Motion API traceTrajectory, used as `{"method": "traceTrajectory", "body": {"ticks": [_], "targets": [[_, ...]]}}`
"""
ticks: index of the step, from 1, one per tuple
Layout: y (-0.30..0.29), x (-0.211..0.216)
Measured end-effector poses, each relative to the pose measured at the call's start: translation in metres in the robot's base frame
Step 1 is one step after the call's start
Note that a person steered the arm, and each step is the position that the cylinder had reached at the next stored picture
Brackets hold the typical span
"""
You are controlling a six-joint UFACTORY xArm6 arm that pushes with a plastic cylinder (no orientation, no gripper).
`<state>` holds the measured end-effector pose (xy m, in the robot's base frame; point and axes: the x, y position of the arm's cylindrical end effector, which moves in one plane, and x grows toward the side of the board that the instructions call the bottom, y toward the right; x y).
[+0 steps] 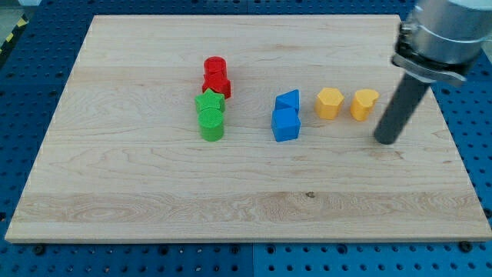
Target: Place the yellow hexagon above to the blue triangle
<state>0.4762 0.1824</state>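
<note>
The yellow hexagon (329, 102) lies right of centre on the wooden board (154, 192). The blue triangle (288, 101) lies just to its left, touching a blue cube (285, 125) below it. A yellow heart-shaped block (364, 104) lies right of the hexagon. My tip (386, 140) rests on the board to the lower right of the yellow heart, apart from it and from the hexagon.
A red cylinder (214, 68) and a red star (217, 84) sit left of centre, with a green star (209, 101) and a green cylinder (211, 124) right below them. The board's right edge is close to my tip.
</note>
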Motion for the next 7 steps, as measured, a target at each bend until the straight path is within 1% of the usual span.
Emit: {"method": "traceTrajectory", "body": {"ticks": [1, 2, 4, 5, 6, 7], "targets": [[-0.028, -0.031], [-0.046, -0.049], [-0.041, -0.049], [-0.016, -0.049], [0.012, -0.029], [0.014, -0.003]]}}
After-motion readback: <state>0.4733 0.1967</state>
